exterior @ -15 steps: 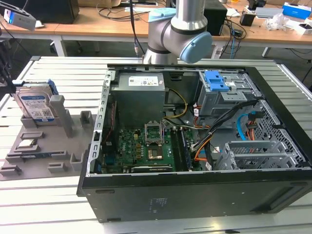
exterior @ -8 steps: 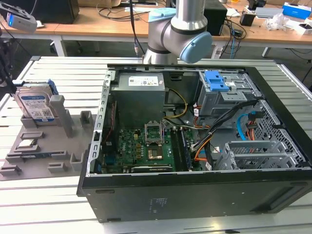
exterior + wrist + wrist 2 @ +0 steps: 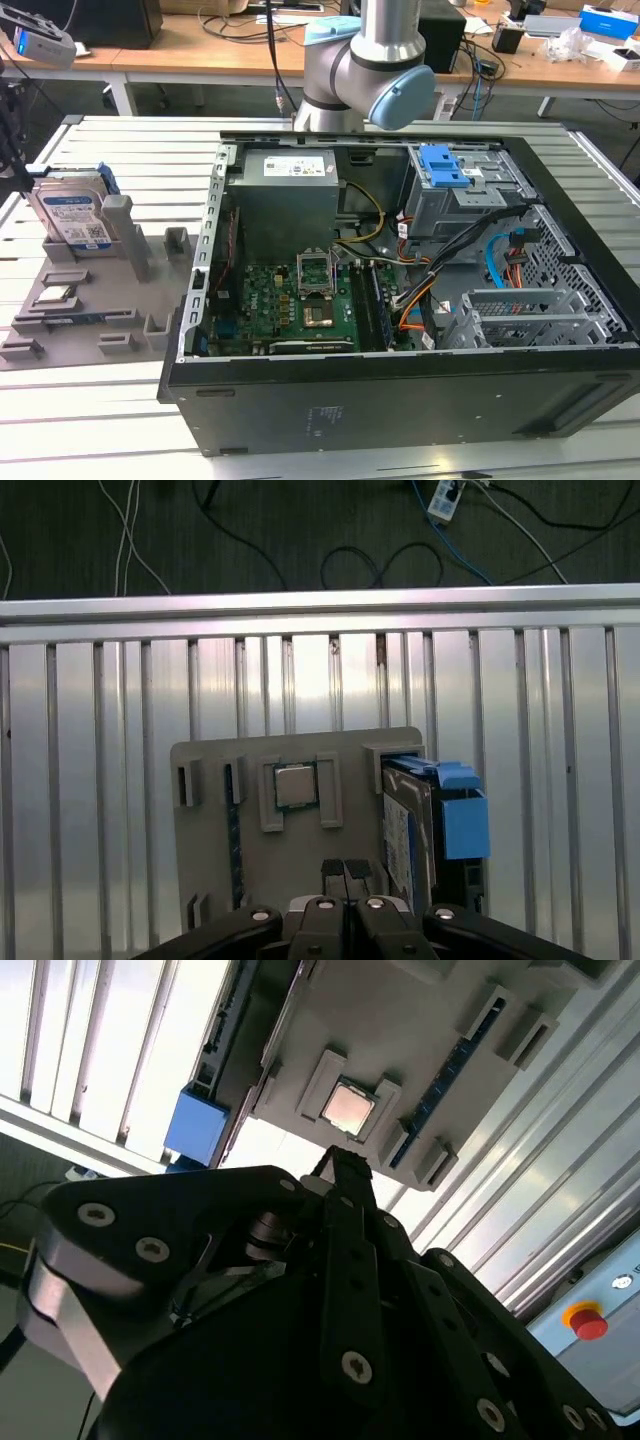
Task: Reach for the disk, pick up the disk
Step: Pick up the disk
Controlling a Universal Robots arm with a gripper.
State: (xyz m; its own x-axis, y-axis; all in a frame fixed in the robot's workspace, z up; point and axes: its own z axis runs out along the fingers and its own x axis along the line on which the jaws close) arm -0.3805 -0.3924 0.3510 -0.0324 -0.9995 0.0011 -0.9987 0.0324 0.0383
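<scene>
in the exterior view the disk (image 3: 70, 215) stands on edge in a slot at the far corner of the grey holder (image 3: 120, 320), toward the exterior view's left. the holder lies on the slatted table (image 3: 130, 160) just beside the open computer case (image 3: 400, 400), and the arm (image 3: 365, 60) rises past the case's far edge. in the second wrist view the gripper (image 3: 345, 1162) has its jaws pressed together on nothing, above the holder near the processor chip (image 3: 347, 1108). in the first wrist view the gripper (image 3: 345, 868) hangs over the holder's edge, jaws together, near the disk (image 3: 408, 830) but apart from it; the chip (image 3: 293, 785) sits mid-holder.
</scene>
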